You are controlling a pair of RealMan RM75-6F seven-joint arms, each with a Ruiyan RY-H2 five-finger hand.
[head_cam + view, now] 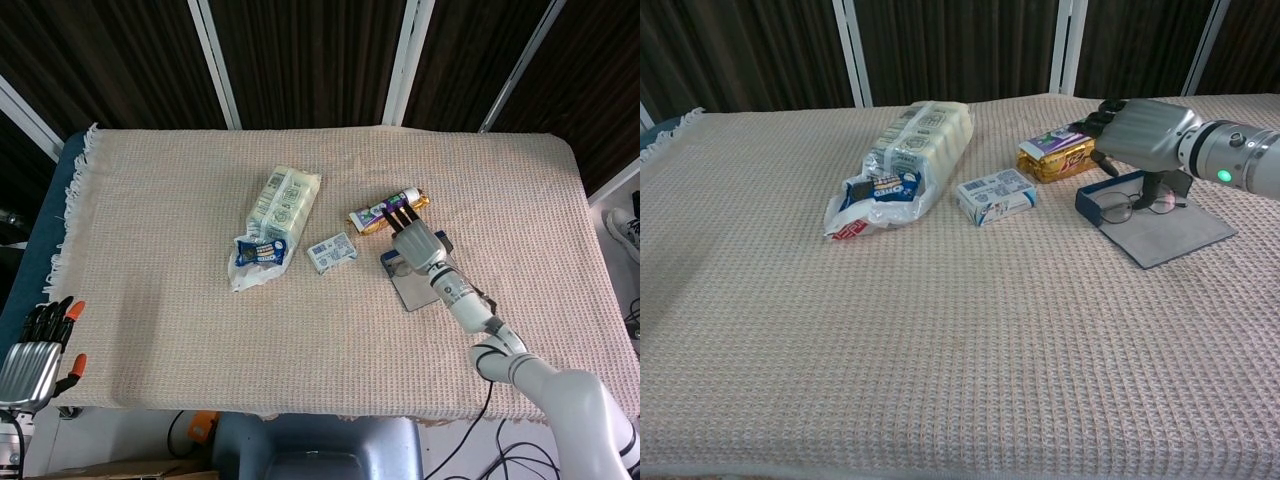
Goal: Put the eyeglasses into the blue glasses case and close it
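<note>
Over open blue glasses case (pixel 1160 228), right hand (pixel 1143 132) palm-down, fingers extended, grasping nothing; eyeglasses (pixel 1132 205) beneath.

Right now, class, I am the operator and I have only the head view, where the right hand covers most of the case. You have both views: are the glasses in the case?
Observer: Yes. In the chest view the glasses lie in the open case, against its blue rim.
Operator: Is the lid up?
Observer: No. The lid lies flat on the cloth, on the side nearer the chest camera.
Operator: What is the right hand doing?
Observer: The right hand hovers palm down above the glasses, with its thumb pointing down beside them. I cannot tell whether the thumb touches them.
</note>
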